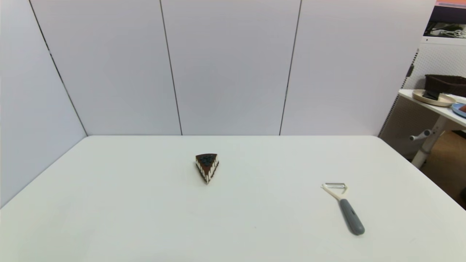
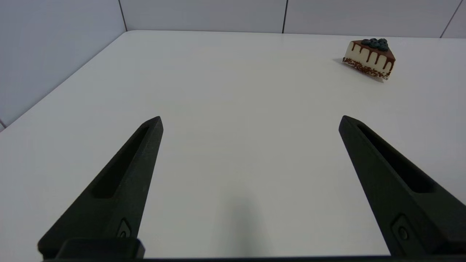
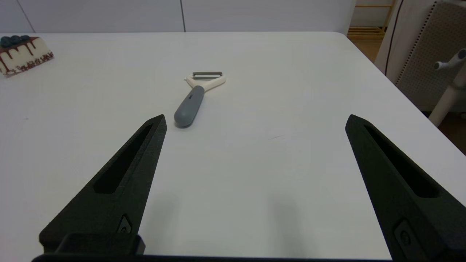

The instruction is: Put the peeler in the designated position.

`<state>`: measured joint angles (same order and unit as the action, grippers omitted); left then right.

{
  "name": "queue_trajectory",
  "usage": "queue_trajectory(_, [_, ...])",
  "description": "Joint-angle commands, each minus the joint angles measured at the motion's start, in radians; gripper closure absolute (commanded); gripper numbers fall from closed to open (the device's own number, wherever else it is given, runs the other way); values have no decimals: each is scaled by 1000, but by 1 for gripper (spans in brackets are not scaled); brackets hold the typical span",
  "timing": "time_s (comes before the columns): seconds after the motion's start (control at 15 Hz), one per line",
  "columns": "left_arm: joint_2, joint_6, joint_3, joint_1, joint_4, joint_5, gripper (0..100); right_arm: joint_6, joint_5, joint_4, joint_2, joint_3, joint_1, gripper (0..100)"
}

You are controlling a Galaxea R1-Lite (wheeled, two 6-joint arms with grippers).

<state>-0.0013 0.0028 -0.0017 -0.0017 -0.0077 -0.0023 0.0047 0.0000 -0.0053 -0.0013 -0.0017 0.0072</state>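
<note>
The peeler [image 1: 344, 207] lies flat on the white table [image 1: 145, 211] toward the right, its grey handle pointing to the near edge and its cream head with the metal blade farther off. The right wrist view shows the peeler [image 3: 194, 100] a short way beyond my right gripper [image 3: 255, 120], which is open and holds nothing. My left gripper [image 2: 251, 122] is open too, over bare tabletop on the left side. Neither arm shows in the head view. The designated position carries no mark that I can pick out.
A brown cake slice [image 1: 207, 166] topped with dark berries sits near the table's middle. White panels wall the back and left. Off the right edge stands another table [image 1: 437, 105] with dishes.
</note>
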Motion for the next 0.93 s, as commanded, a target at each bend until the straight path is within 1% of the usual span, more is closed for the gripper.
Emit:
queue_trajectory(0.07, [1,0,0,0,2,-1,0,0,0,-1,0,0,0,0])
queue_trajectory(0.2, [1,0,0,0,2,-1,0,-5,0,5,0,0,0,0])
queue_trajectory(0.33, [1,0,0,0,-2,-1,0,-5,-2,2,60,-9,0,0])
queue_trajectory(0.4, [1,0,0,2,-2,-1,0,0,3,13,93,-57,2,0])
queue_trajectory(0.53, [1,0,0,0,2,-1,0,3,14,15,201,-199,13,0])
queue_trajectory(0.87, [1,0,0,0,2,-1,0,5,17,19,558,-612,132,0])
queue_trajectory(0.93, [1,0,0,0,2,-1,0,5,37,48,639,-727,149,0])
